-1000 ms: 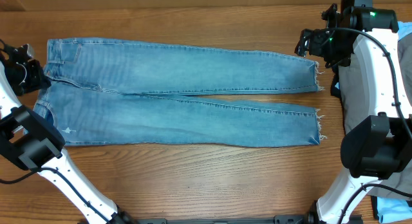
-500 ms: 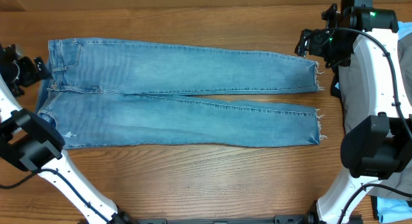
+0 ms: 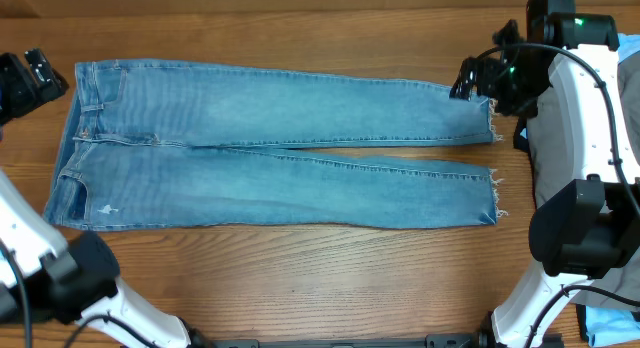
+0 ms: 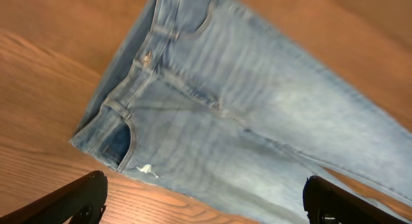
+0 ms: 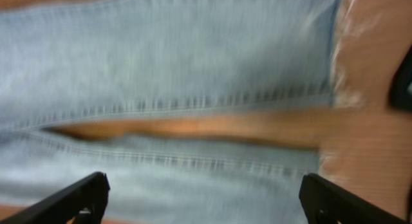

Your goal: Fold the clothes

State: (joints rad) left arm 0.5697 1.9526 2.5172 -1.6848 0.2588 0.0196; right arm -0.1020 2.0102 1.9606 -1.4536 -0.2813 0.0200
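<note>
Light-blue denim jeans (image 3: 280,153) spread flat on wooden table (image 3: 300,278), waistband left, frayed hems right, near leg straight and just beside far leg. Grey garment (image 3: 548,148) beyond the hems, at right. Farther back, left gripper (image 3: 45,73) spread wide, clear of waistband; right gripper (image 3: 468,83) parted over far hem, grasping nothing.

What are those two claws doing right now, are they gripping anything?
The left gripper is open, holding nothing, above the waist end of the jeans.
The right gripper is open, holding nothing, over the hem end.
</note>
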